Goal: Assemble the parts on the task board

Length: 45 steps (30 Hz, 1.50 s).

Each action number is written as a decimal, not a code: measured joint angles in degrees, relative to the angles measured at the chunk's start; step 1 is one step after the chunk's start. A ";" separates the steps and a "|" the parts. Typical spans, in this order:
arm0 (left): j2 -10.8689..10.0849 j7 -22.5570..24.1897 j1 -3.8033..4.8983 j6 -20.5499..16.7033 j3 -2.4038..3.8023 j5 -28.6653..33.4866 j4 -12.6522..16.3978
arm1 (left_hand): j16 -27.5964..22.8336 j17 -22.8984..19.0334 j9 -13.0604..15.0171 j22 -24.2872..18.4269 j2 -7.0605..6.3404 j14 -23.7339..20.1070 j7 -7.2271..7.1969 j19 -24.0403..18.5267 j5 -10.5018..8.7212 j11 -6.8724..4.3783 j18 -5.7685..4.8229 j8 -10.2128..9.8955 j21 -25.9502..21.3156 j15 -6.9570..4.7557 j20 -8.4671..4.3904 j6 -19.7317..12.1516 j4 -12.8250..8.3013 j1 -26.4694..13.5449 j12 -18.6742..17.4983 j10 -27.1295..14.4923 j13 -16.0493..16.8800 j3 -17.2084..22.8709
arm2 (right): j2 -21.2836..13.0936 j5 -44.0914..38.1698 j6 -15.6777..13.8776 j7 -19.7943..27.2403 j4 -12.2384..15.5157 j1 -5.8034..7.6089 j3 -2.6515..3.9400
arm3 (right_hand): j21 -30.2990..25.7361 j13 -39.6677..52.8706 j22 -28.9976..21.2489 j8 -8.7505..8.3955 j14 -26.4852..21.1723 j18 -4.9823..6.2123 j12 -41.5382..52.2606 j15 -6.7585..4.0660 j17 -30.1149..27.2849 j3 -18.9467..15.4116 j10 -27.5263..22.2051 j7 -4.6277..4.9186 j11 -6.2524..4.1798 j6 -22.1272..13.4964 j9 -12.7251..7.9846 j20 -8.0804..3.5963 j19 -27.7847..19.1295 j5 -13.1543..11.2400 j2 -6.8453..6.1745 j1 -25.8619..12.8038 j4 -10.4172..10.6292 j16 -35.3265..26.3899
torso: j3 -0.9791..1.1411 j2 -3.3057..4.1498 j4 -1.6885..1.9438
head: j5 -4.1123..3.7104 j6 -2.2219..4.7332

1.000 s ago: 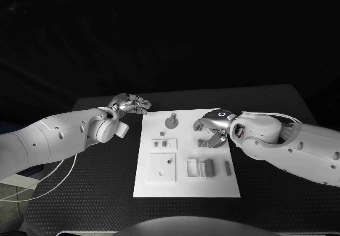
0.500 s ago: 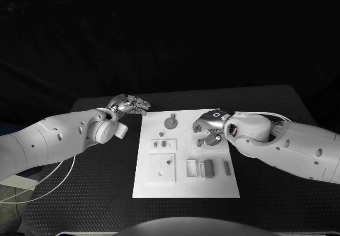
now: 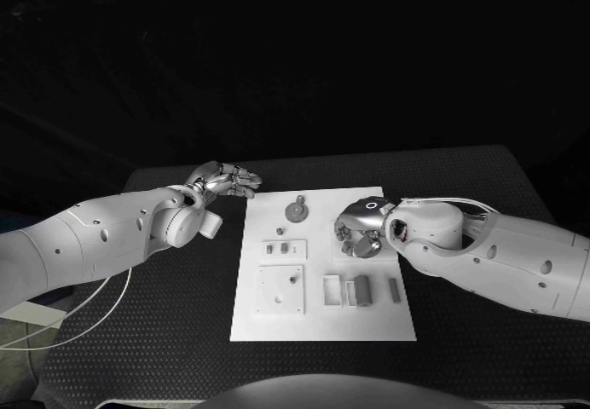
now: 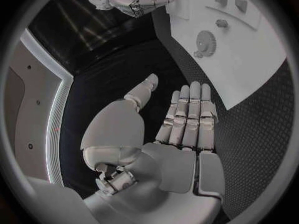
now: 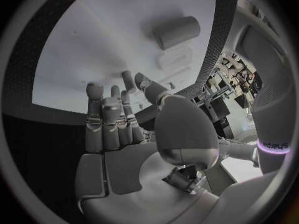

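Board (image 3: 322,324) lies mid-table, long axis running near to far. Near end: square plate (image 3: 280,289) on the left, grey bars (image 3: 361,290) to its right, their long axes near-far. Right hand (image 3: 361,230) is over the board's right edge, mid-length; its wrist view shows the fingers (image 5: 102,119) bent, close together, nothing in them. Contact with the board can't be told. Gear (image 3: 297,210) lies flat at the far end. Left hand (image 3: 225,181) is off the far-left corner, fingers (image 4: 190,115) pressed together, empty.
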 measured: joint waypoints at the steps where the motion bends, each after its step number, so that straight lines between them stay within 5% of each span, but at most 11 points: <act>1: 0.00 0.00 0.00 0.00 0.00 0.00 0.00 | 0.00 0.06 0.00 0.00 0.00 0.00 0.00 0.00 0.00 0.00 0.00 0.00 0.00 0.00 0.00 0.00 0.00 0.00 0.00 0.00 0.00 0.00 | 0.04 -0.01 0.10 0.01 -0.07 -0.01 0.00 | 0.00 0.00 0.00 0.00 0.00 0.00 0.00 0.00 0.00 0.00 0.04 0.11 0.03 0.12 -0.02 0.00 0.00 0.00 0.00 0.00 0.00 0.00 | 0.00 0.00 -0.01 | 0.01 0.00; 23: -0.02 0.00 0.01 0.00 0.00 0.00 -0.02 | -0.22 0.16 -0.04 -0.04 0.00 0.21 0.00 0.00 0.00 0.00 0.00 0.00 0.00 0.21 0.00 0.00 0.03 0.00 0.00 0.00 -0.04 -0.03 | 0.81 -0.89 0.60 0.05 -1.07 -0.51 -0.52 | 0.00 0.45 -0.01 0.61 0.71 0.00 0.79 -0.91 -0.12 0.55 2.34 -0.33 -0.86 2.19 -0.26 -0.33 0.94 0.00 1.44 0.37 -1.19 0.23 | 0.03 -0.03 -0.03 | -0.02 0.15; 45: -0.03 -0.03 0.01 0.01 0.00 0.00 -0.04 | -0.22 0.33 -0.09 -0.10 0.22 0.21 0.00 0.00 0.00 0.00 0.00 0.00 0.00 0.21 0.00 0.00 0.14 -0.22 0.00 0.00 -0.09 -0.13 | 1.01 -1.13 -1.98 0.29 -1.06 -0.66 -0.61 | 0.00 1.56 -0.01 0.98 1.71 -0.02 1.27 -1.54 -0.32 0.07 4.07 -0.71 -1.45 3.52 -0.48 -0.72 1.76 0.00 2.73 -0.77 -1.01 0.22 | -0.01 -0.03 -0.02 | -0.18 0.01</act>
